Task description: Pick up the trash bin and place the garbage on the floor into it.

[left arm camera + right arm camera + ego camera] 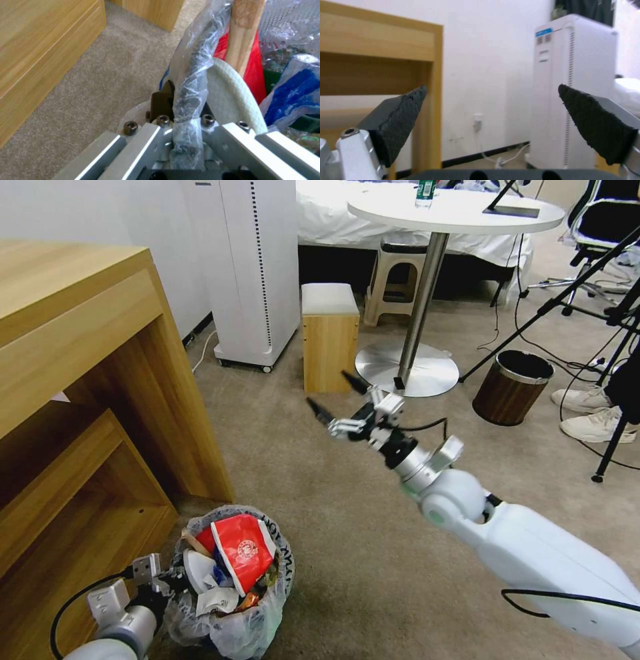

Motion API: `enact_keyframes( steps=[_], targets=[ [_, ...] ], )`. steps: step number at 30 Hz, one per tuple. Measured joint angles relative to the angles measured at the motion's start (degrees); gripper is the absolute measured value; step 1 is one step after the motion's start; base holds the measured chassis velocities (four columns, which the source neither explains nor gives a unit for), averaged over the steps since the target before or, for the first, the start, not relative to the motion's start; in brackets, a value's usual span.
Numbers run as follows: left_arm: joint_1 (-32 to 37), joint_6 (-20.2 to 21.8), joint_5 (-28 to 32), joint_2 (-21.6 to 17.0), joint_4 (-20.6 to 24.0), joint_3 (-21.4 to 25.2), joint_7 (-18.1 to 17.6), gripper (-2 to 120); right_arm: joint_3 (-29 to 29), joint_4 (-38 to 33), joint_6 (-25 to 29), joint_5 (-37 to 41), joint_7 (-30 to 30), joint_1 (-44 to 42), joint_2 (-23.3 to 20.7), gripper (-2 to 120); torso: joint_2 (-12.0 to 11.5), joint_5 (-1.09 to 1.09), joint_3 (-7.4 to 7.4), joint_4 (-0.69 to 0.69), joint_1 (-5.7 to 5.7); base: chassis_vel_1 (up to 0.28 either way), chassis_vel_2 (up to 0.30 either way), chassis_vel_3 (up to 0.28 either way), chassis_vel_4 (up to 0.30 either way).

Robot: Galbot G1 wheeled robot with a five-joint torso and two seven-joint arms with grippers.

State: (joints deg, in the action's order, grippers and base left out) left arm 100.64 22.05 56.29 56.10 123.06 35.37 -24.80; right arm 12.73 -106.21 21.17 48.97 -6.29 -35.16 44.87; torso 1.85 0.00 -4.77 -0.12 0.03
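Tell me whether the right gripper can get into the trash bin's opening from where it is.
Probably yes: the right gripper hangs open and empty above bare carpet, and the trash bin, held at its rim by the left gripper, is open-topped though nearly full.

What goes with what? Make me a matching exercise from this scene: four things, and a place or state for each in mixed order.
1. left claw
2. right claw
3. red carton
4. dark wood-grain bin

a. inside the trash bin
b. open, held over the carpet
c. clamped on the bagged rim
d. beside the round table's base

Pairs: 1-c, 2-b, 3-a, 4-d
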Motion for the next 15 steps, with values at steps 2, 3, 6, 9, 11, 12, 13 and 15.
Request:
enact_keyframes(
  steps=[2, 3, 6, 9, 11, 12, 13, 15],
  targets=[
    [-1.2, 0.36, 2.62, -1.57, -0.82, -0.45, -0.91, 0, -1.68, -0.27, 0.0, 0.0, 0.0, -1.11, -0.46, 100, 0.0, -0.01, 0.0, -0.01, 0.0, 0.0, 0.0, 0.0, 0.0],
    [-1.94, 0.66, 4.15, -2.56, -1.4, -0.74, -1.41, 0, -2.83, -0.44, 0.0, -0.01, 0.0, -1.99, -0.81, 100, 0.0, 0.0, 0.0, -0.01, 0.0, 0.0, 0.0, 0.0, 0.0],
    [-3.95, 1.08, 7.33, -4.95, -2.93, -1.65, -2.71, 0, -5.86, -0.56, 0.06, -0.25, -0.13, -4.41, -1.35, 100, 0.0, 0.0, 0.0, -0.02, 0.0, 0.0, 0.0, 0.0, 0.0],
    [-4.64, 1.51, 9.14, -5.78, -3.51, -2.2, -3.28, 0, -6.71, -0.38, 0.22, -0.58, -0.21, -5.29, -1.25, 100, 0.0, -0.01, 0.0, -0.02, 0.0, 0.0, 0.0, 0.0, 0.0],
    [-4.86, 1.61, 9.43, -6.09, -3.89, -2.48, -3.55, 0, -6.91, -0.25, 0.27, -0.79, -0.25, -5.56, -1.06, 100, 0.0, -0.01, 0.0, -0.02, 0.0, 0.0, 0.0, 0.0, 0.0],
    [-4.97, 1.67, 9.57, -6.25, -4.13, -2.63, -3.66, 0, -6.95, -0.17, 0.3, -0.9, -0.26, -5.71, -0.9, 100, 0.0, -0.01, 0.0, -0.02, 0.0, 0.0, 0.0, 0.0, 0.0],
    [-5.07, 1.78, 9.72, -6.34, -4.39, -2.82, -3.83, 0, -6.96, -0.03, 0.35, -1.1, -0.29, -5.87, -0.62, 100, 0.0, 0.01, 0.0, -0.01, 0.0, 0.0, 0.0, 0.0, 0.0],
    [-5.11, 2.08, 10.03, -6.36, -4.49, -2.89, -3.98, 0, -6.96, 0.08, 0.37, -1.26, -0.29, -5.93, -0.38, 100, 0.0, 0.0, 0.0, 0.0, 0.0, 0.0, 0.0, 0.0, 0.0]
  ],
)
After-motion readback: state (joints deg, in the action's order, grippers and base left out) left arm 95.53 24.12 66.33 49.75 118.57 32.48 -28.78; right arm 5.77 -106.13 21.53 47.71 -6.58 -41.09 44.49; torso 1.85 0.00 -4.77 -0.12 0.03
